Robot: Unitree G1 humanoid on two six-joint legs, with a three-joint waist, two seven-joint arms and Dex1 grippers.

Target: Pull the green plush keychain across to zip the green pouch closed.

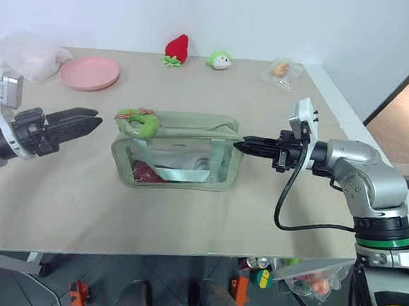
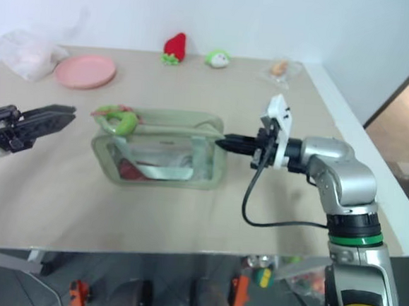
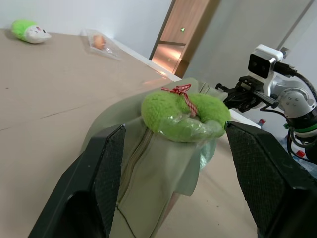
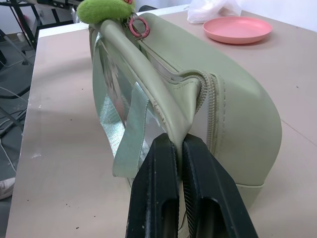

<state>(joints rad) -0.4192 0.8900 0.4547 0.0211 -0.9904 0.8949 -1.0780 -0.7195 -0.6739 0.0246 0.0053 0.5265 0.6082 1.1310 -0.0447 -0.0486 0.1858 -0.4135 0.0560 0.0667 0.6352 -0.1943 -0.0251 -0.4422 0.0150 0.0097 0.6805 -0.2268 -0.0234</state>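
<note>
The green pouch (image 1: 179, 158) lies on the tan table, with its webbing strap and red items showing through the clear side. The green plush keychain (image 1: 137, 122) rests on the pouch's top left corner, on a pinkish ring (image 4: 138, 26). My left gripper (image 1: 91, 121) hovers just left of the keychain, open and apart from it. In the left wrist view its fingers (image 3: 101, 173) stand wide on either side of the keychain (image 3: 183, 116). My right gripper (image 1: 239, 146) is shut on the fabric end of the pouch (image 4: 198, 64) at its right side.
At the back of the table are a pink plate (image 1: 89, 71), a white plastic bag (image 1: 24, 52), a red plush strawberry (image 1: 176, 49), a green-and-white plush toy (image 1: 219, 60) and a small clear bag (image 1: 280, 70). The table's right edge (image 1: 350, 108) is close behind my right arm.
</note>
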